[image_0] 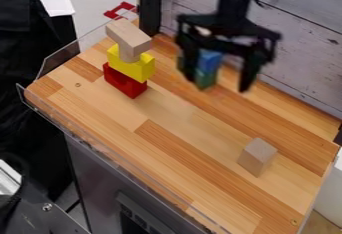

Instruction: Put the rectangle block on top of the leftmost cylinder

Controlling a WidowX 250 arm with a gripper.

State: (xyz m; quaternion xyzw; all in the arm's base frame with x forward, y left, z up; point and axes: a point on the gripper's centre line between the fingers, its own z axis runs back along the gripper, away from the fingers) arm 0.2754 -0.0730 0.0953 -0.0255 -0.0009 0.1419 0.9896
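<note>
The gripper (pixel 218 82) hangs at the upper middle over the back of the table, its two fingers spread wide apart. A long wooden rectangle block (pixel 131 36) lies slantwise on top of a short wooden cylinder (pixel 128 54) at the upper left, well to the left of the gripper. That cylinder stands in the dip of a yellow block (pixel 141 68), which rests on a red block (pixel 124 81). Only one cylinder can be made out.
Between and behind the fingers are a blue block (pixel 210 59) and a green block (pixel 204 78). A small wooden block (pixel 257 156) stands at the right on the wooden tabletop (pixel 167 115). A clear rim runs along the left and front edges; a plank wall rises behind.
</note>
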